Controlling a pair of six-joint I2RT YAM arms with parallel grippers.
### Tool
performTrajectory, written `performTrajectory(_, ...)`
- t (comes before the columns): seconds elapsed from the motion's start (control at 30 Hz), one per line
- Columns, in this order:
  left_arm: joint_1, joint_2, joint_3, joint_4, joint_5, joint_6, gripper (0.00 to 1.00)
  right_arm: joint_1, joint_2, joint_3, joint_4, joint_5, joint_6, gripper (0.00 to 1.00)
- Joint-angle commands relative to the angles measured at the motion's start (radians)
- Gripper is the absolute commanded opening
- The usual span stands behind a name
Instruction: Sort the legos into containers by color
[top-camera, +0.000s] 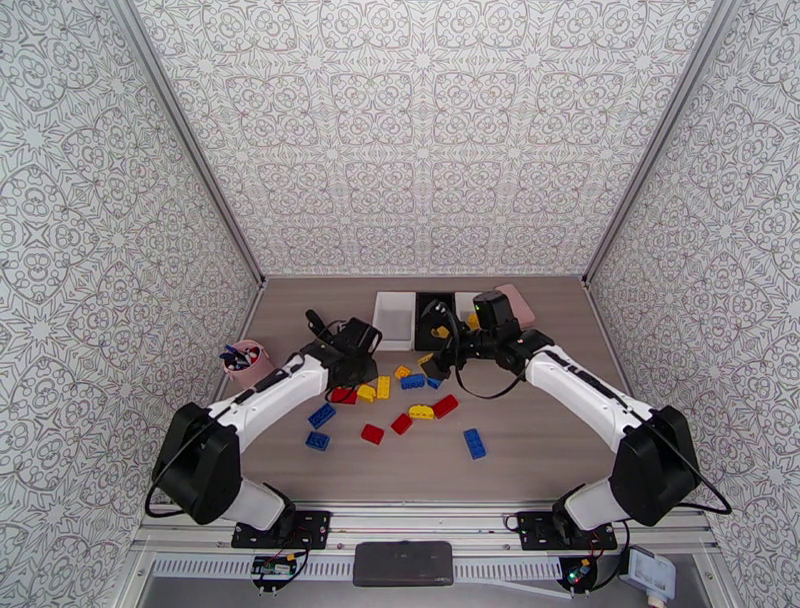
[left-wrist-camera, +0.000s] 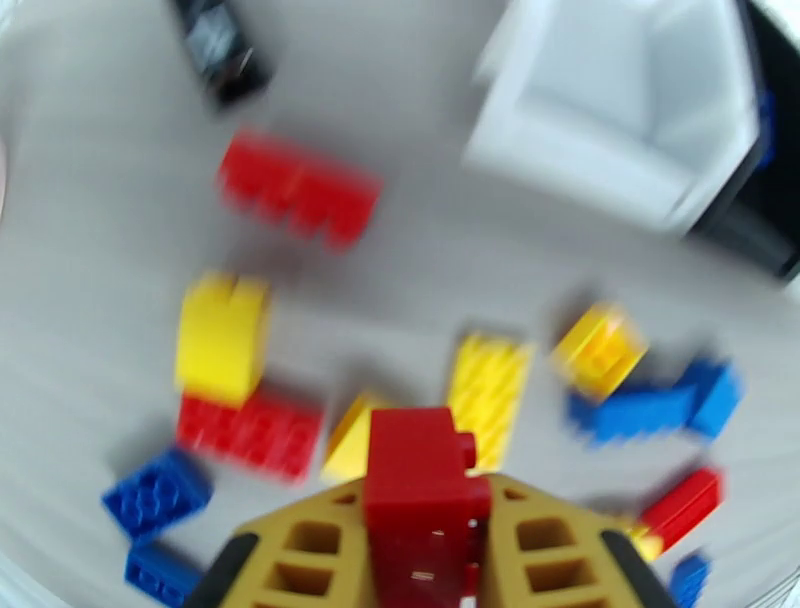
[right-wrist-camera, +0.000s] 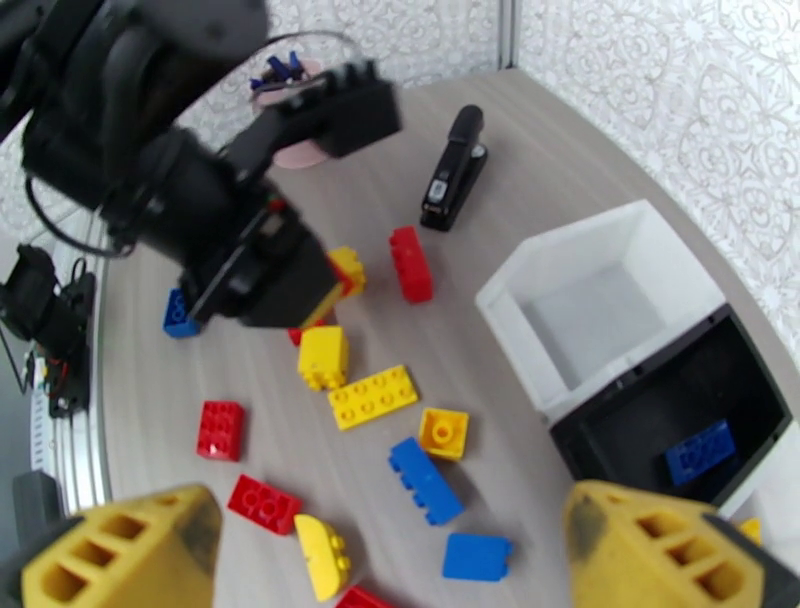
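Note:
My left gripper (left-wrist-camera: 425, 505) is shut on a red lego (left-wrist-camera: 420, 470), held just above the scattered pile; from above it sits at the pile's left end (top-camera: 346, 384). Red, blue and yellow legos lie loose on the table, among them a long yellow one (right-wrist-camera: 372, 396) and a blue one (right-wrist-camera: 425, 480). My right gripper (right-wrist-camera: 390, 560) hangs open over the pile's right side (top-camera: 437, 360) with nothing between its fingers. A white container (right-wrist-camera: 600, 300) stands empty, and beside it a black container (right-wrist-camera: 640, 420) holds a blue lego (right-wrist-camera: 700, 452). The third container (top-camera: 466, 303) is half hidden behind my right arm.
A black stapler (right-wrist-camera: 455, 170) lies left of the containers. A pink cup with pens (top-camera: 247, 363) stands at the table's left edge. A pink block (top-camera: 517, 302) sits at the back right. Patterned walls close in three sides.

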Motion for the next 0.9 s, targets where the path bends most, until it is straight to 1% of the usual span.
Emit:
performTrajectory(0.0, 0.016, 0.087, 0.102, 0.085, 0.026, 0.098, 0.22, 0.008, -0.017, -0.017, 0.075, 0.097, 0.074, 0.94)
performTrajectory(0.2, 0.026, 0.262, 0.327, 0.11, 0.038, 0.128, 0.23, 0.009, -0.02, -0.045, 0.177, 0.205, 0.155, 0.93)
performTrajectory(0.4, 0.052, 0.418, 0.529, 0.082, 0.032, 0.155, 0.24, 0.009, -0.02, -0.054, 0.232, 0.256, 0.189, 0.94)
performTrajectory(0.67, 0.096, 0.578, 0.688, 0.05, 0.07, 0.17, 0.24, 0.008, -0.029, -0.068, 0.238, 0.268, 0.201, 0.93)
performTrajectory(0.87, 0.104, 0.637, 0.745, 0.046, 0.117, 0.172, 0.25, 0.009, -0.038, -0.086, 0.242, 0.288, 0.207, 0.93)
